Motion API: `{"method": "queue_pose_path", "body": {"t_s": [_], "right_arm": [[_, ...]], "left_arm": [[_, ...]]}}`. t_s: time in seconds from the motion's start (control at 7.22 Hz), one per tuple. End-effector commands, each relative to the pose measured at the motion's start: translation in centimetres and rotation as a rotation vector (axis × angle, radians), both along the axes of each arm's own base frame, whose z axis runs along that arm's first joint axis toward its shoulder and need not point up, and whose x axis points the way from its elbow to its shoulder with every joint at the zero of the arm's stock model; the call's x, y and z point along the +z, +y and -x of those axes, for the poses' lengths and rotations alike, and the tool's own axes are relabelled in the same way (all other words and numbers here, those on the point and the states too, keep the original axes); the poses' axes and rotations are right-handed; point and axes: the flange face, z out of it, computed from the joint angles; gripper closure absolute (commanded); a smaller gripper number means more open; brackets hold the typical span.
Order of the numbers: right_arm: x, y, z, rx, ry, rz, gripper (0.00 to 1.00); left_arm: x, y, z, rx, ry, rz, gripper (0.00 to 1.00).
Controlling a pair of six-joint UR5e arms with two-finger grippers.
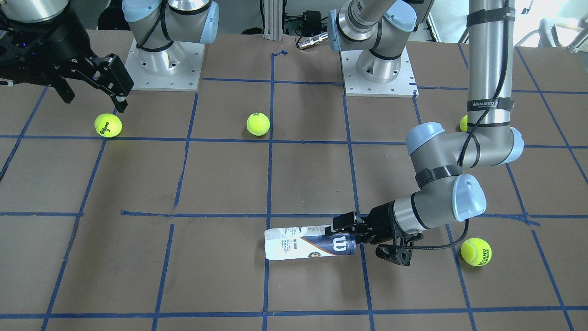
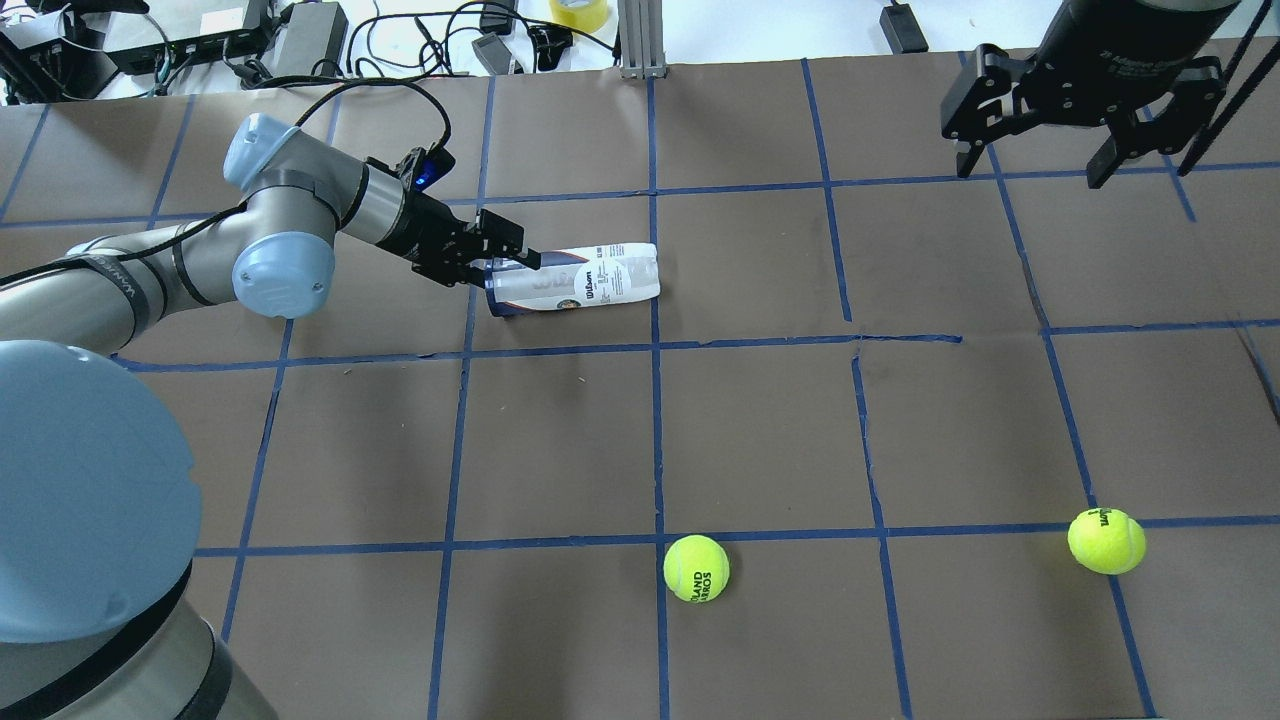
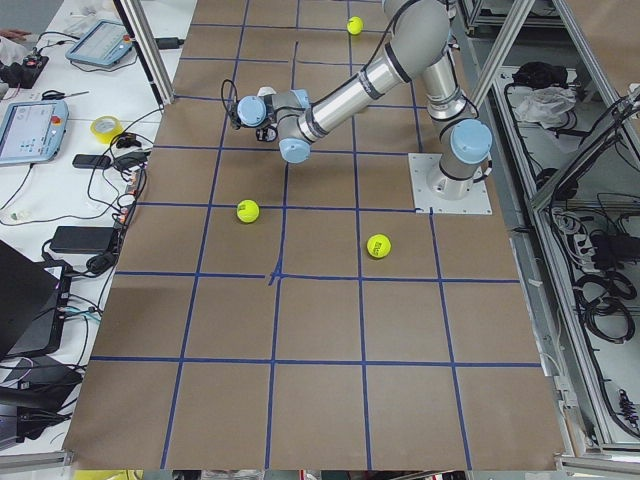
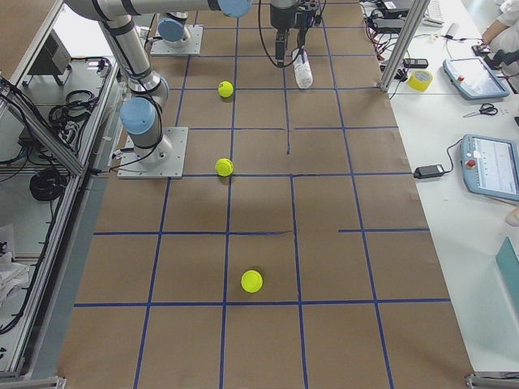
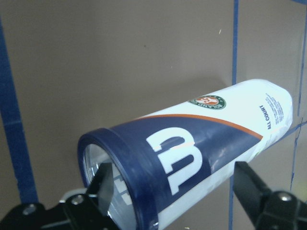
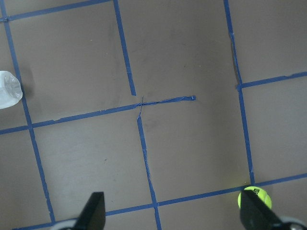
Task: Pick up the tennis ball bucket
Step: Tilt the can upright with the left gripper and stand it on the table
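The tennis ball bucket is a slim tube with a navy-and-white Wilson label. It lies on its side on the brown table and also shows in the overhead view and the left wrist view. My left gripper is at its navy rim end, low over the table, jaws open. In the left wrist view one finger shows at the tube's mouth and the other stands just outside its wall. My right gripper hangs open and empty, high over the far right, away from the tube.
Several yellow-green tennis balls lie loose: one near the left arm's wrist, one at mid table, one under the right gripper. Blue tape lines grid the table. The arm bases stand at the robot's edge.
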Motion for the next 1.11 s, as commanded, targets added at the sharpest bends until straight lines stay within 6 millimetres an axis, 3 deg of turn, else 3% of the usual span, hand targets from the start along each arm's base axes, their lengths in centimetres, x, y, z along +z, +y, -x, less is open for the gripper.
{"method": "queue_pose_path", "body": {"t_s": [0.0, 0.14, 0.55, 0.97], "right_arm": [[0.0, 0.1, 0.0, 0.001, 0.001, 0.0, 0.0], [0.0, 0.1, 0.0, -0.001, -0.001, 0.001, 0.0], [-0.1, 0.0, 0.0, 0.001, -0.001, -0.001, 0.0], [-0.2, -0.1, -0.3, 0.006, -0.026, -0.002, 0.0]], "left_arm": [[0.1, -0.1, 0.0, 0.034, 0.003, -0.026, 1.0], [1.4, -0.3, -0.1, 0.1, -0.008, -0.059, 1.0], [9.1, -3.4, -0.1, 0.224, -0.079, -0.061, 1.0], [16.3, -4.4, 0.1, 0.277, -0.187, -0.035, 1.0]]}}
